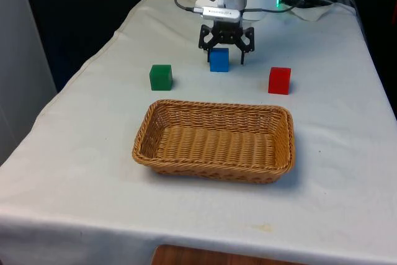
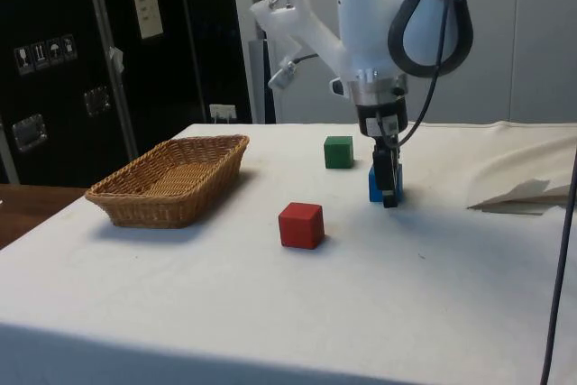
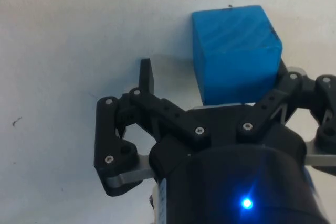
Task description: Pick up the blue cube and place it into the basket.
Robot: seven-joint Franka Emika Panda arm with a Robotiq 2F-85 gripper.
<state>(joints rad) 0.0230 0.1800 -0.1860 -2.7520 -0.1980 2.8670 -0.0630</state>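
Observation:
The blue cube [image 1: 219, 60] rests on the white cloth at the far middle of the table. My gripper [image 1: 226, 60] is lowered over it, open, with a finger on each side. The cube sits off centre between the fingers, close to the one on the front view's left. In the wrist view the blue cube [image 3: 236, 51] stands well apart from one black finger [image 3: 146, 77], with cloth showing in the gap. From the side, the fingers [image 2: 389, 188] reach down to the cloth and partly cover the blue cube [image 2: 374, 185]. The wicker basket [image 1: 276, 153] lies nearer the front, empty.
A green cube [image 1: 160, 77] stands to the front view's left of the blue one, and a red cube [image 1: 280, 80] to its right. Cables and bunched cloth [image 1: 313, 4] lie at the far right corner, beside the arm's base.

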